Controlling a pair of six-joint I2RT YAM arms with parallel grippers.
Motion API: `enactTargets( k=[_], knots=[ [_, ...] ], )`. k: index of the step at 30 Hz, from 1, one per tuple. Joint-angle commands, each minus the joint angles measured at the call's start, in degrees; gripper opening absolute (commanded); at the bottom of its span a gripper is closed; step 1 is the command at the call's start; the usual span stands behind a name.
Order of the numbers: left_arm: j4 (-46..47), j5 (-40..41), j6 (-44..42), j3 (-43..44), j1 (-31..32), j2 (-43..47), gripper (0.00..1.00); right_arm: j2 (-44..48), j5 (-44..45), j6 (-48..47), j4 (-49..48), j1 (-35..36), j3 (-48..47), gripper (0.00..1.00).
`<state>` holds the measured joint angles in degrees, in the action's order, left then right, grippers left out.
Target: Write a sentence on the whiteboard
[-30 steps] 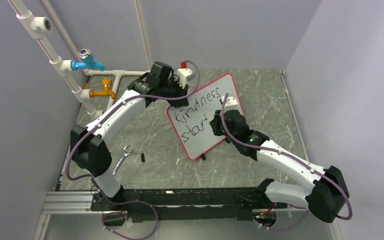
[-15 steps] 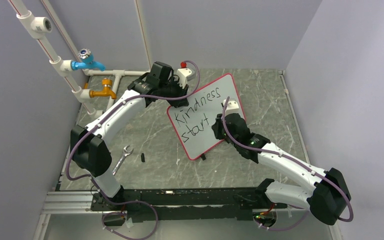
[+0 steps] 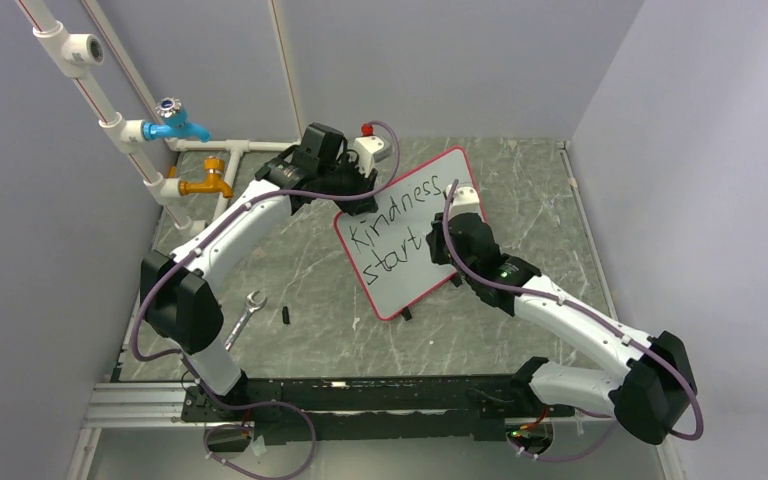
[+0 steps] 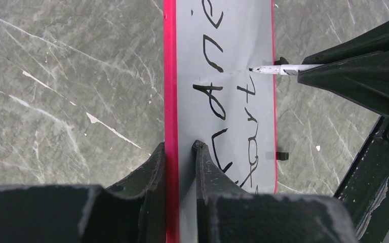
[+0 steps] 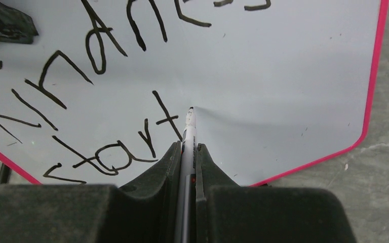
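From above, your left arm is reaching across the grey marbled surface [image 3: 300,260] and its left fingers [image 3: 360,196] are gripping the whiteboard [image 3: 407,287] at its upper left rim. The board is standing tilted near the middle of the surface. Its lowest corner seems to be resting on the surface, though this angle is not making that certain. The sentence [image 3: 394,213] is reading "Kindness" with "start" below it. Your right fingers [image 3: 439,245] are hovering over the board just right of "start". A wrench [image 3: 243,317] and a small black piece [image 3: 286,314] are lying to the left of the board, well apart from it. A blue tap [image 3: 175,122] and an orange tap [image 3: 208,183] are sticking out from the pipes at the far left.

On the left wrist camera, the left fingers [image 4: 198,153] are clamping the red rim of the whiteboard [image 4: 248,35] between them. The sentence [image 4: 210,94] is running away from the camera, and the marker [image 4: 283,68] is coming in from the right with its tip just off the board.

On the right wrist camera, the right fingers [image 5: 173,155] are pinching the marker [image 5: 188,129]. Its tip is hovering close over the whiteboard [image 5: 283,76], just right of the last "t" of the sentence [image 5: 163,117].
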<state>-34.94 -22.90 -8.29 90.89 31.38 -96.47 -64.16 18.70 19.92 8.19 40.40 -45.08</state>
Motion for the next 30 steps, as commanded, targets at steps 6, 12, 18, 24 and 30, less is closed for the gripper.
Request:
enactTargets(
  k=[6,12,18,24,30],
  knots=[
    [-6.72,11.03,-6.48,-2.34,0.84,-0.12,0.0,7.94,1.79,-1.42,2.68,-0.3,-1.94,0.0],
    [-1.45,12.98,-2.87,-6.71,-0.2,3.37,0.0,10.97,1.25,-0.87,2.69,-0.54,0.1,0.0],
    [2.45,12.17,-1.51,-10.74,-0.25,5.3,0.0,10.33,-1.02,-1.38,1.17,-0.96,0.3,0.0],
    [4.96,6.77,-2.15,-13.49,-0.18,5.9,0.0,9.7,-2.94,-2.74,0.43,-1.27,-0.12,0.0],
    [3.08,4.13,-3.42,-11.52,-0.3,4.68,0.0,9.97,-3.75,-4.02,-0.72,-1.97,1.01,0.0]
  ],
)
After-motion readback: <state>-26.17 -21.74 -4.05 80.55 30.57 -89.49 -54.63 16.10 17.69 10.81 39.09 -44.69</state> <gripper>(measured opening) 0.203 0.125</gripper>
